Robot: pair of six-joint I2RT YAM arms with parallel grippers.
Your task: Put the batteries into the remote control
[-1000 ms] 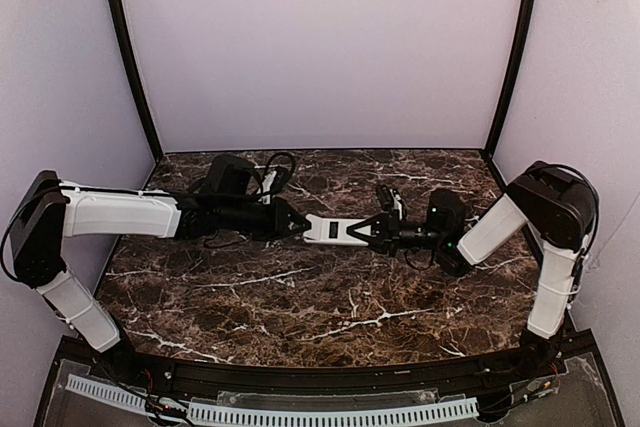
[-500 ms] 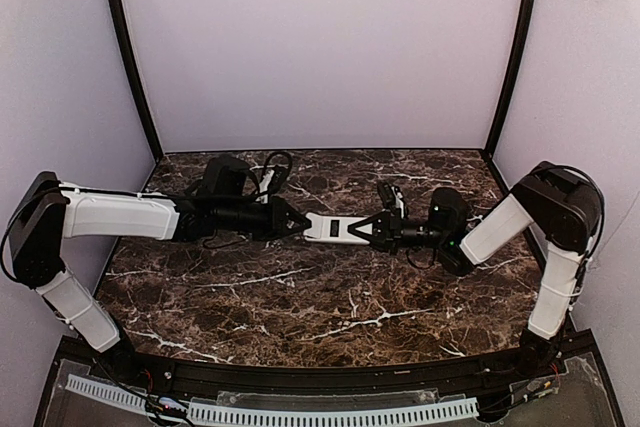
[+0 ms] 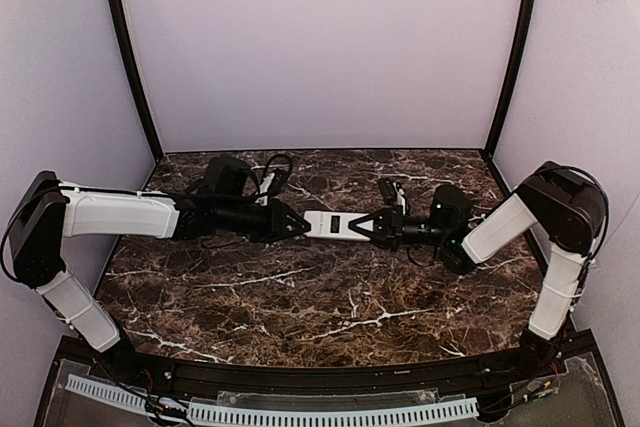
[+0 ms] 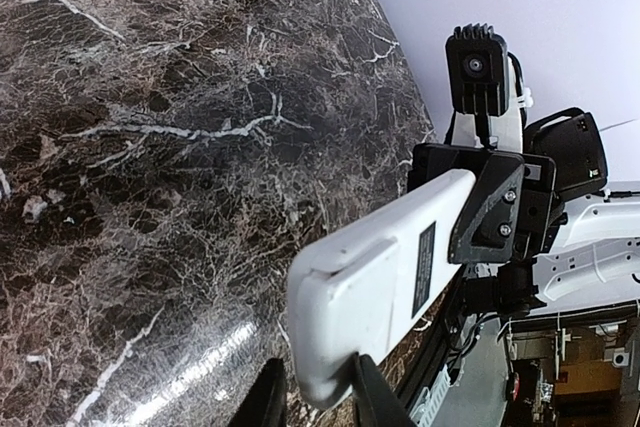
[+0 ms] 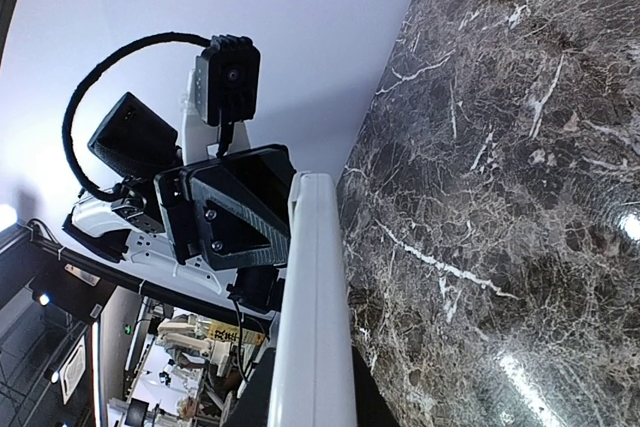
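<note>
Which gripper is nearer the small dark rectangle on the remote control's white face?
Right. The right gripper clamps the remote control just beside the dark rectangle; the left gripper straddles the opposite end, farther from it.

White-shelled arms (image 3: pixel 110 215), black joints (image 3: pixel 40 232), black fingers (image 4: pixel 495 217) apparently screw-fastened.

Soft, even light is filling my enclosure, tinting the pale walls (image 3: pixel 320 47) lilac. Bright glare is streaking the polished marble worktop (image 4: pixel 190 379) in my wrist views, where the close remote control (image 5: pixel 312 347) is blurring.
</note>
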